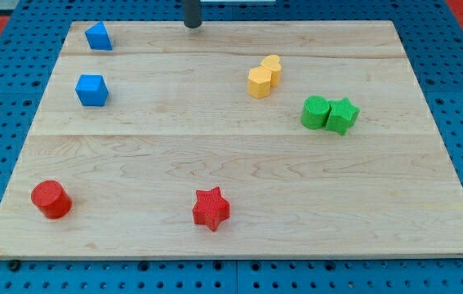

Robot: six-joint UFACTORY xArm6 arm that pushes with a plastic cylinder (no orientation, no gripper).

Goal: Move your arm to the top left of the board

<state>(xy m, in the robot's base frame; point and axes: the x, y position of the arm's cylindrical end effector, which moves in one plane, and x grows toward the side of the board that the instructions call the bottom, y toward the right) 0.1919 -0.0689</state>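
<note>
My tip (193,25) touches down at the top edge of the wooden board (231,163), a little left of the middle. A blue wedge-like block (98,37) lies near the board's top left corner, well left of the tip. A blue cube (91,90) sits below it. The tip touches no block.
Two yellow blocks (264,76) sit together right of centre near the top. A green cylinder (315,112) and a green star (342,115) touch at the right. A red cylinder (51,199) is at the bottom left, a red star (211,208) at the bottom middle.
</note>
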